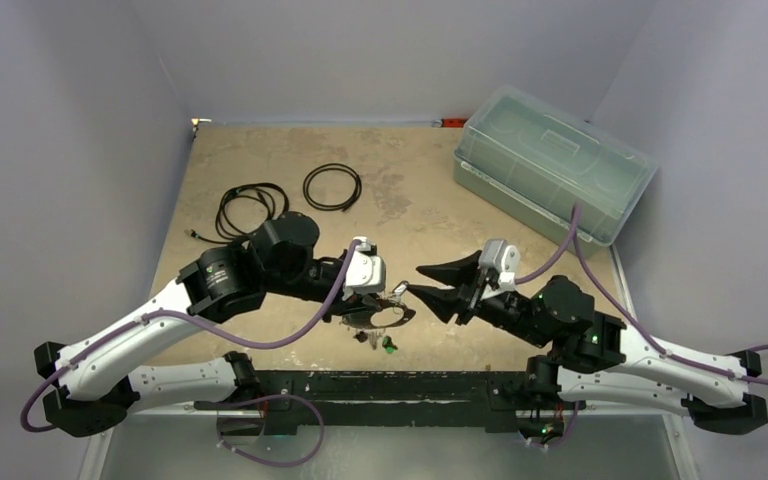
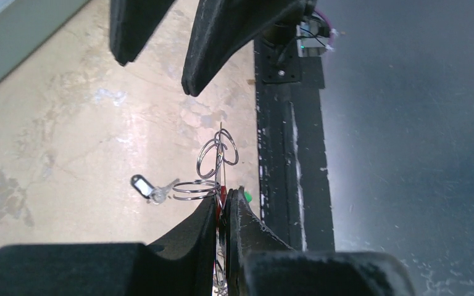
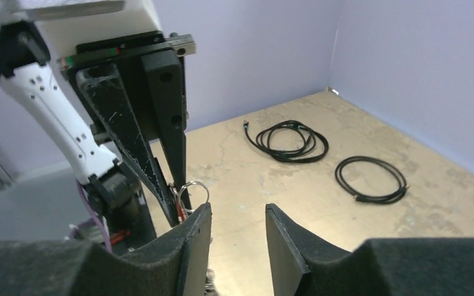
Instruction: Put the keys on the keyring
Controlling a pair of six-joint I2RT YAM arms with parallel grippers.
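My left gripper (image 2: 225, 196) is shut on a red-headed key (image 2: 222, 198), which carries small silver wire rings (image 2: 217, 155) that stick out past the fingertips. It shows in the top view (image 1: 392, 298) well above the table. A thin oval keyring (image 1: 400, 320) lies under it. A black-headed key (image 2: 150, 188) lies on the table to its left. A green-headed key (image 1: 390, 346) lies near the front rail. My right gripper (image 3: 237, 228) is open and empty, its left finger (image 3: 191, 240) right beside the held rings (image 3: 192, 190). It faces the left gripper in the top view (image 1: 418, 280).
A clear plastic box (image 1: 550, 175) stands at the back right. Two black cable coils (image 1: 332, 186) (image 1: 250, 210) lie at the back left. A black rail (image 1: 380, 385) runs along the near edge. Purple walls enclose the table.
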